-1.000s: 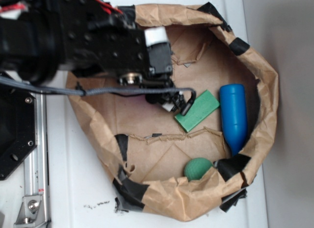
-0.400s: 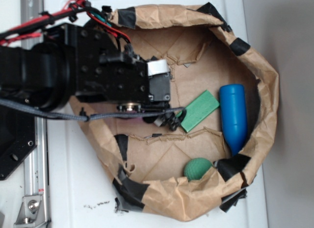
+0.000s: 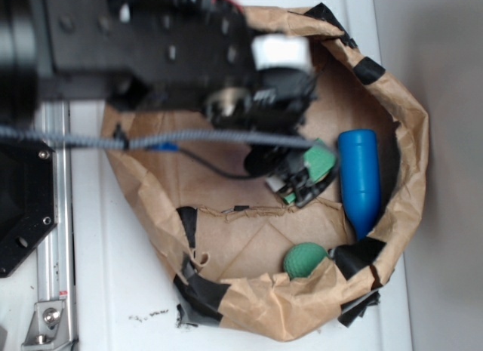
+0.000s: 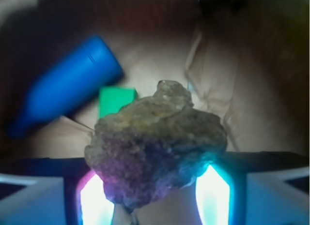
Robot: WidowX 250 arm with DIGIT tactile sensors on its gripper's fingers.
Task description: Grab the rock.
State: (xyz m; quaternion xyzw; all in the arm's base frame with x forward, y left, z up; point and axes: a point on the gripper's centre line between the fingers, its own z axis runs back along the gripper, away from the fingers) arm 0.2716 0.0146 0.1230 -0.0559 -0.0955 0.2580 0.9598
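In the wrist view the rock (image 4: pixel 157 147), a dark-brown lumpy stone with a pitted surface, fills the middle and sits between the two lit fingers of my gripper (image 4: pixel 154 188). The jaws press on it from both sides. In the exterior view my gripper (image 3: pixel 296 182) hangs inside the crumpled paper bag (image 3: pixel 411 140), above the near end of the green block (image 3: pixel 322 161). There the arm and fingers hide the rock.
A blue bottle (image 3: pixel 359 181) lies along the bag's right wall and also shows in the wrist view (image 4: pixel 68 89). The green block shows behind the rock (image 4: pixel 116 100). A green ball (image 3: pixel 304 259) rests at the bag's front wall. A metal rail (image 3: pixel 53 238) runs at the left.
The arm has risen toward the camera and moved right. The gripper now hangs over the green block's near end instead of left of it.
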